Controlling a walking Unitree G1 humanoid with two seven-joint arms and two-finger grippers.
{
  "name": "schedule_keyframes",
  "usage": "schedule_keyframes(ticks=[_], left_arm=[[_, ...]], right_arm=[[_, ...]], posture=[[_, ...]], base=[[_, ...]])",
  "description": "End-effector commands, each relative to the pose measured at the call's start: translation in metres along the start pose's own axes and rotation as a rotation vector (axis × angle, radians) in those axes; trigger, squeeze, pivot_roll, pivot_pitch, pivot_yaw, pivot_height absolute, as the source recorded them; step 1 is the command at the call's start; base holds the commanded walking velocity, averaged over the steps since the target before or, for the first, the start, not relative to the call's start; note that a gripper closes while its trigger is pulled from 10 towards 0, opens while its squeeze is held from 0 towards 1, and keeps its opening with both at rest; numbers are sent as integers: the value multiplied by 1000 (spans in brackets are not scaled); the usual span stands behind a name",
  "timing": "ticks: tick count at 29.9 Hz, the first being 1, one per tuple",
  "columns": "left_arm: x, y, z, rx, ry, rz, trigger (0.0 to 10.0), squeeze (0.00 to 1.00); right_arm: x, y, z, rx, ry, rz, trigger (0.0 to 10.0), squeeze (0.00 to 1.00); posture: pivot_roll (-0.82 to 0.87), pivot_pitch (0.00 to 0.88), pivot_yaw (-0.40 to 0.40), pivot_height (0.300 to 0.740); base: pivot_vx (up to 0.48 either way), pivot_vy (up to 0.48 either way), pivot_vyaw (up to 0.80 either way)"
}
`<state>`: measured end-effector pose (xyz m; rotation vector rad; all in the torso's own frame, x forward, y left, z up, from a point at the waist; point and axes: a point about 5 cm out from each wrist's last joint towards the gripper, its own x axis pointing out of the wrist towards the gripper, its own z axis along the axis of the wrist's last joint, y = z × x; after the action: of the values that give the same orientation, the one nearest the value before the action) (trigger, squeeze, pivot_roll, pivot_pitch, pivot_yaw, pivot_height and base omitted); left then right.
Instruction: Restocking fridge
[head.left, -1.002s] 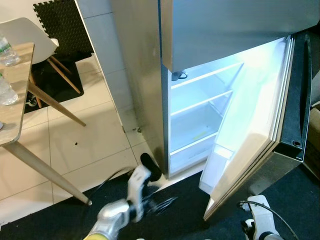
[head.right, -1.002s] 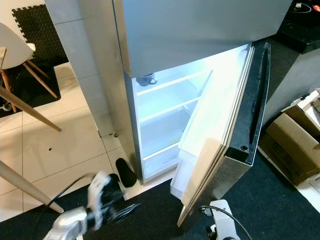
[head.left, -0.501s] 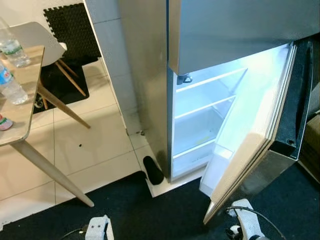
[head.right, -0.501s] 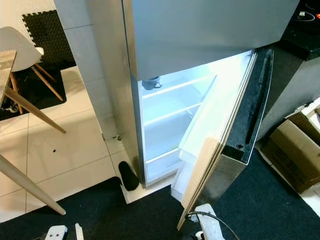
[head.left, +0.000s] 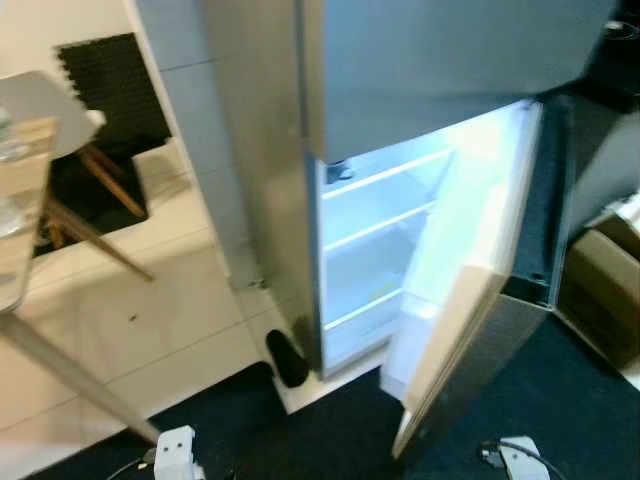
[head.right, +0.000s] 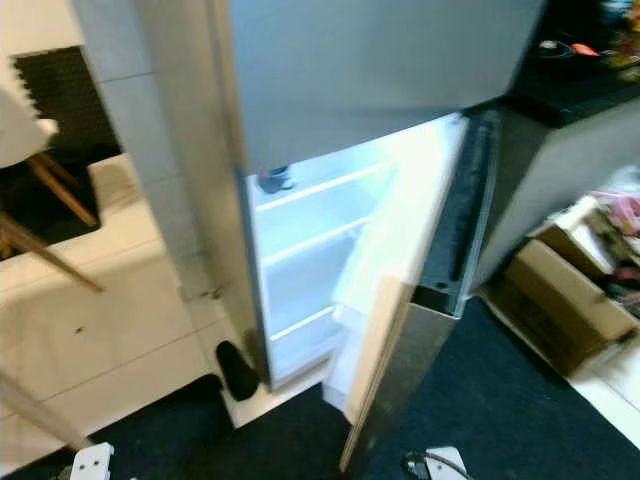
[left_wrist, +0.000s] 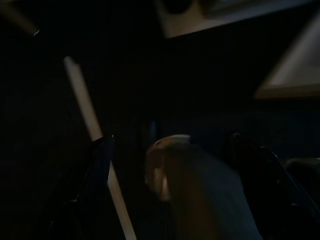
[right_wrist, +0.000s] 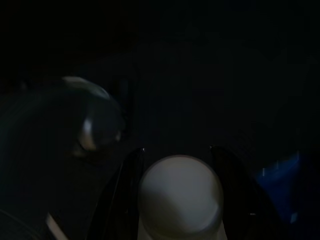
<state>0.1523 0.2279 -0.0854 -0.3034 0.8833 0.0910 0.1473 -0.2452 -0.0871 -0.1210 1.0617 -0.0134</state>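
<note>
Facing the tall stainless-steel fridge (head.left: 400, 70), I see its lower door (head.left: 460, 300) swung wide so the lit white shelves (head.left: 375, 225) can be loaded; both arms hang low, and I cannot tell their fingers' state.

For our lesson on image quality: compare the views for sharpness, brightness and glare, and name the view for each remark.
Left eye view: soft with motion blur; the lit fridge interior glares white, washing out the shelves. Right eye view: equally blurred, the inner face of the open fridge door overexposed, the cardboard box smeared. Left wrist view: very dark, only a pale table leg and vague shapes show. Right wrist view: nearly black, one dim rounded pale shape low in the middle.
</note>
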Motion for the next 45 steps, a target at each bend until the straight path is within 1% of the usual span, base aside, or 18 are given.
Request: schedule_keyframes(ticks=[1,8,29,33,36,43,45], left_arm=[[1,-4,-6,-29,12,4,10000,0],[1,-8,-11,-31,28,10,10000,0],[2,-13,-15,-39,41,8,10000,0],[2,-14,-17,-42,46,3,10000,0],[2,-15,-18,-53,51,-21,10000,0],[2,-15,-17,-40,49,-7,10000,0],[2,-14,-17,-47,44,1,10000,0]], right_arm=[[-2,-1,-14,10,52,-9,10000,0],[-3,1,-19,8,76,-11,10000,0],[-2,2,-17,-2,75,-5,10000,0],[-2,2,-17,-7,67,1,10000,0],[-2,3,-18,-10,67,8,10000,0],[-2,4,-18,-12,65,13,10000,0],[-2,4,-18,-12,63,15,10000,0]], posture=[[-42,73,5,740],[-39,65,3,740],[-35,66,4,740],[-35,67,5,740],[-35,66,5,740],[-36,63,5,740],[-36,62,6,740]], base=[[0,0,-800],[0,0,-800],[0,0,-790],[0,0,0],[0,-381,0],[0,-467,0],[0,0,0]])
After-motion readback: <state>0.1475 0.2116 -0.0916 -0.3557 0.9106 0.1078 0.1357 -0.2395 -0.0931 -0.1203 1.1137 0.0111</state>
